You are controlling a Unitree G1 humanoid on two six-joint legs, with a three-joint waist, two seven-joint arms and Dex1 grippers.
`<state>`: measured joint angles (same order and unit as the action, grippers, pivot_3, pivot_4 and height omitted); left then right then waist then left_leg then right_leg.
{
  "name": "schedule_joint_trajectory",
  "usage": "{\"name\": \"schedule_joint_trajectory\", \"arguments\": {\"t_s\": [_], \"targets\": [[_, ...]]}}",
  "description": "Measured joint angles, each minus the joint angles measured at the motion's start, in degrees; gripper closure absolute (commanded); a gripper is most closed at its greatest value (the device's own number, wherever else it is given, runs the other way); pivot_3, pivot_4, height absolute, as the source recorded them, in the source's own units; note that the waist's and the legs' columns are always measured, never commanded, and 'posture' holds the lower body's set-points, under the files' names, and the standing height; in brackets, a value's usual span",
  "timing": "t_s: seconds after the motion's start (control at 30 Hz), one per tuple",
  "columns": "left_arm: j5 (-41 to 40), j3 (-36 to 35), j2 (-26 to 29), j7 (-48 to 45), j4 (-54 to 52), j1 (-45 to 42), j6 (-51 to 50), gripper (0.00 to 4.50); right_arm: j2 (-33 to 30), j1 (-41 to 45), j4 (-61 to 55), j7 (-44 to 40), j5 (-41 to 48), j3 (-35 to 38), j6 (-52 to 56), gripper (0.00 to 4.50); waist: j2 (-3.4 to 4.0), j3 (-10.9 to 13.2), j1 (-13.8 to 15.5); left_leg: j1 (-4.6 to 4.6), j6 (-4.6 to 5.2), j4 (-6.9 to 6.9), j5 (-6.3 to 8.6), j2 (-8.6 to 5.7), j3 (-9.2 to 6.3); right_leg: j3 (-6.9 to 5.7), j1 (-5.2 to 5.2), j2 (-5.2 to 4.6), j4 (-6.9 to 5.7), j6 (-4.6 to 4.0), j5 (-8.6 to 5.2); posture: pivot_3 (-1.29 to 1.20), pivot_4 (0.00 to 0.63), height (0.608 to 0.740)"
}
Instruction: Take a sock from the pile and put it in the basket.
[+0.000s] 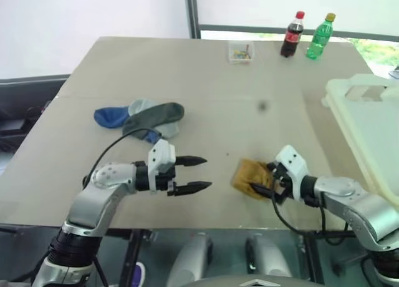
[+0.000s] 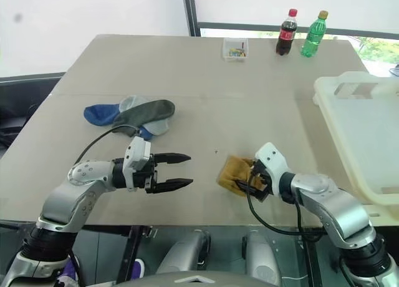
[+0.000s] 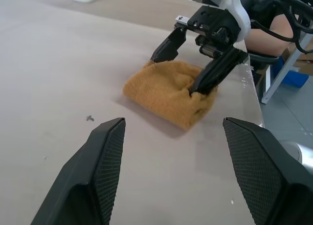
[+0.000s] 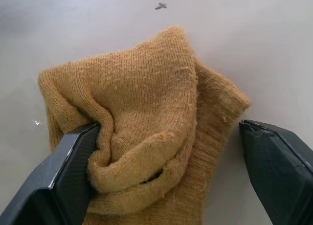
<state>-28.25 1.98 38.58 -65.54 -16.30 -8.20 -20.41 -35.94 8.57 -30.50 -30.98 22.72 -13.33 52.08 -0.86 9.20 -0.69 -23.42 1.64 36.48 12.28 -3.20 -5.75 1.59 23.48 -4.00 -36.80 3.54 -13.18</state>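
Note:
The pile [image 1: 146, 118] of blue, grey and pale socks lies at the table's middle left. A mustard sock [image 1: 249, 178] lies crumpled on the table near the front edge, apart from the pile. My right gripper [image 1: 265, 179] stands open astride this sock; one finger [image 4: 73, 161] presses into a fold, the other finger [image 4: 276, 161] is clear of the fabric. My left gripper [image 1: 206, 173] is open and empty, pointing across toward the sock from the left, a short gap away. The cream-white basket [image 1: 340, 87] stands at the right edge of the table.
A dark cola bottle [image 1: 292, 34], a green bottle [image 1: 319, 36] and a small clear box [image 1: 240, 52] stand at the far edge. The table's front edge runs just below both grippers.

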Motion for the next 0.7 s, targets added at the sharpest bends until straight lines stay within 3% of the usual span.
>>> {"name": "schedule_joint_trajectory", "arguments": {"t_s": [0.17,0.33,0.47,0.53,0.7], "targets": [[0.0,0.2,-0.7,1.7,-0.5,0.0,0.0,1.14,-1.2,1.4,3.4,-2.7,-4.3,-4.1,-7.1,0.03,-0.07,-0.1,-0.3,0.83,0.0,-0.18,0.02,0.12,0.05,0.03,-0.8,0.05,0.08,0.04,-0.29,0.0,0.15,0.74],[0.1,0.4,-1.5,3.2,-0.8,0.0,0.3,1.14,-0.3,0.2,4.3,-4.2,-3.2,-2.9,-8.2,1.51,-0.23,-0.2,-0.1,0.84,0.0,-0.14,0.02,0.14,0.03,0.03,-0.79,0.04,0.07,0.04,-0.29,0.0,0.15,0.74],[0.1,0.5,-2.1,4.0,-0.8,0.0,0.8,1.14,-1.1,-0.3,4.3,-5.4,-2.2,-1.9,-8.8,3.6,-0.23,-0.2,0.1,0.83,-0.01,-0.11,0.02,0.07,0.04,0.04,-0.79,-0.05,0.07,0.05,-0.29,0.0,0.15,0.74],[0.3,0.7,-2.4,4.5,-0.9,0.0,1.1,1.14,-2.1,-0.3,4.3,-5.8,-2.5,-1.7,-9.1,4.23,-0.26,-0.2,0.3,0.8,-0.01,-0.1,0.02,0.06,0.01,0.01,-0.79,-0.06,0.09,0.05,-0.29,0.0,0.15,0.74],[1.1,1.0,-2.8,4.8,-0.9,-0.2,1.5,1.14,0.8,-0.4,5.5,-5.8,-0.7,1.1,-8.3,4.38,-0.27,-0.2,0.6,0.72,-0.01,-0.1,0.02,0.07,-0.04,0.0,-0.79,-0.06,0.11,0.04,-0.29,0.0,0.15,0.74]]}}
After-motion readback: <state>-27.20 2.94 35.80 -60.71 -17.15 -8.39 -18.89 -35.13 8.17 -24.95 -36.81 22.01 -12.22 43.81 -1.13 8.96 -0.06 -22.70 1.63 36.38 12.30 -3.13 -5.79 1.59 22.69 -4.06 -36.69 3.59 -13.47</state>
